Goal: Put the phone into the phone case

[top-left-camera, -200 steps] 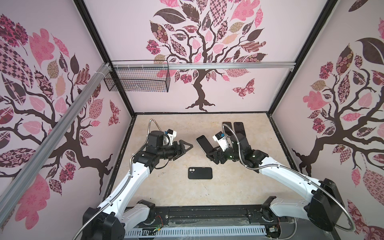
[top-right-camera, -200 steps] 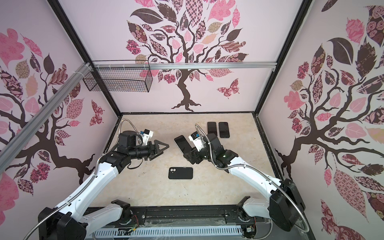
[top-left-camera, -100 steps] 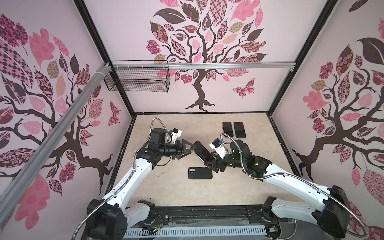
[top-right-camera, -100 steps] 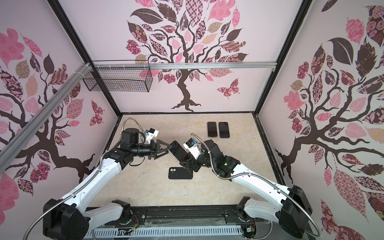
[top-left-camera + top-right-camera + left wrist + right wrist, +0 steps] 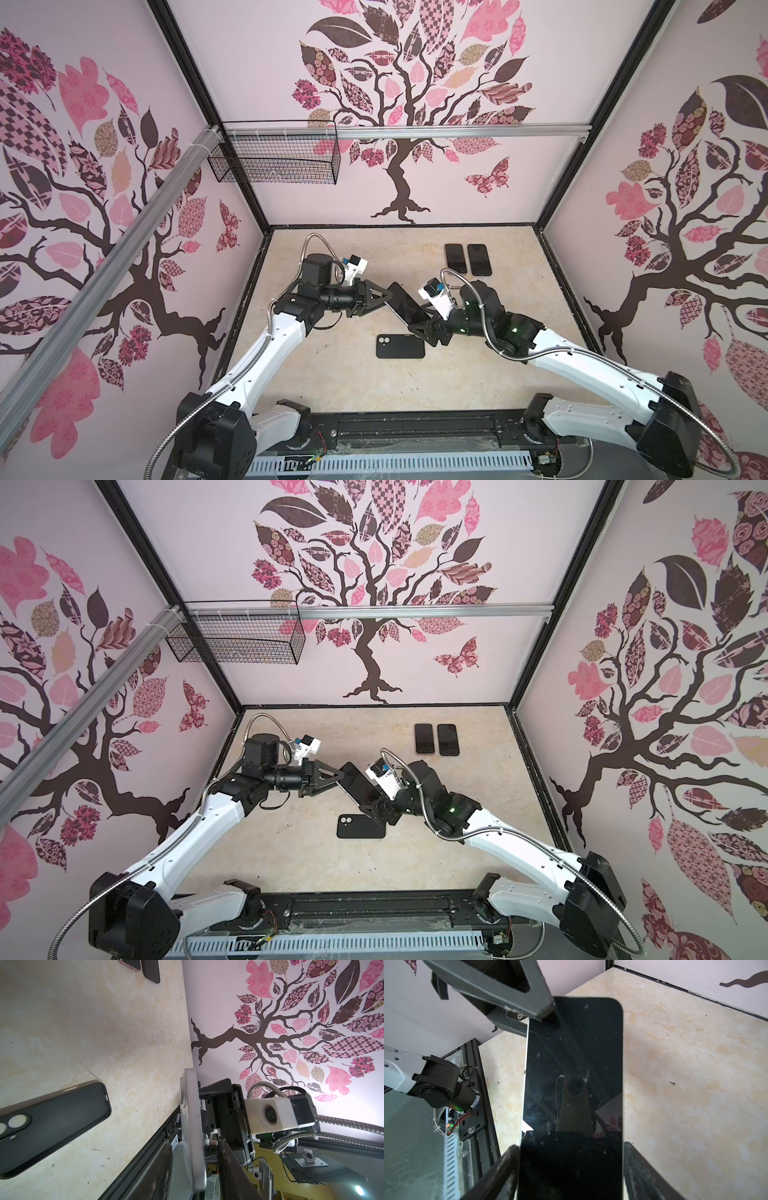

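One phone [image 5: 405, 308] hangs tilted above the table [image 5: 332, 386], its dark screen turned upward, bridged between the two arms in both top views. The right gripper [image 5: 571, 1169] holds it, and the right wrist view shows its fingers [image 5: 506, 1167] pressing the two long edges at the end nearer that arm. The left gripper [image 5: 390, 293] stands narrow around the opposite end, with one finger over the screen and one behind the back. In the right wrist view a fingertip [image 5: 546, 1008] sits at the screen's corner. The left wrist view looks along the phone's edge and seems to show a thin gap on one side, so I cannot tell whether this gripper has a grip. A black case [image 5: 400, 346] lies flat on the table, just beside the raised phone on the robot's side and apart from it, with its camera cut-out toward the left arm. Two spare phones [image 5: 455, 258] lie flat side by side near the back of the table, well apart from both grippers.
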Motion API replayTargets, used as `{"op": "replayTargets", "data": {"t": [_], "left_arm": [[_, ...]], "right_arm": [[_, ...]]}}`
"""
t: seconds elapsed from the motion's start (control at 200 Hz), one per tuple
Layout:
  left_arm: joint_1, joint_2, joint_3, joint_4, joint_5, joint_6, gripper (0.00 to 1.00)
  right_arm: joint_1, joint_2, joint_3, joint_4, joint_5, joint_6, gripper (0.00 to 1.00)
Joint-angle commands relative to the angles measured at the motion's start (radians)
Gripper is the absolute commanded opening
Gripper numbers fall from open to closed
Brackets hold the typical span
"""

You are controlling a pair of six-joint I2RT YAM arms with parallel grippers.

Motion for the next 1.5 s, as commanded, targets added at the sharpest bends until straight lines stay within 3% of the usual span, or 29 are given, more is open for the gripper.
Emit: {"op": "replayTargets", "data": {"t": [0.0, 0.59, 0.82, 0.91, 1.04, 1.25, 1.32, 1.495], "left_arm": [[0.007, 0.006, 0.051, 0.018, 0.019, 0.013, 0.36], [0.007, -0.001, 0.043, 0.018, 0.019, 0.017, 0.15], [0.007, -0.004, 0.042, 0.021, 0.018, 0.013, 0.08], [0.007, -0.004, 0.042, 0.024, 0.019, 0.014, 0.03], [0.007, -0.012, 0.040, 0.025, 0.015, 0.032, 0.00], [0.007, -0.038, 0.020, 0.039, -0.029, 0.038, 0.00], [0.007, -0.050, 0.010, 0.050, -0.052, 0.037, 0.00], [0.007, -0.080, -0.009, 0.075, -0.079, 0.062, 0.00]], "right_arm": [[0.010, -0.041, 0.033, 0.021, -0.004, -0.025, 0.19], [0.018, -0.045, 0.034, 0.006, 0.006, -0.035, 0.20], [0.017, -0.044, 0.037, -0.002, 0.014, -0.035, 0.27], [0.017, -0.047, 0.043, -0.016, 0.028, -0.035, 0.36], [0.018, -0.060, 0.051, -0.039, 0.051, -0.035, 0.65], [0.017, -0.087, 0.075, -0.101, 0.063, -0.041, 0.87], [0.017, -0.102, 0.076, -0.107, 0.069, -0.035, 0.99], [0.018, -0.142, 0.077, -0.105, 0.068, -0.007, 1.00]]}}
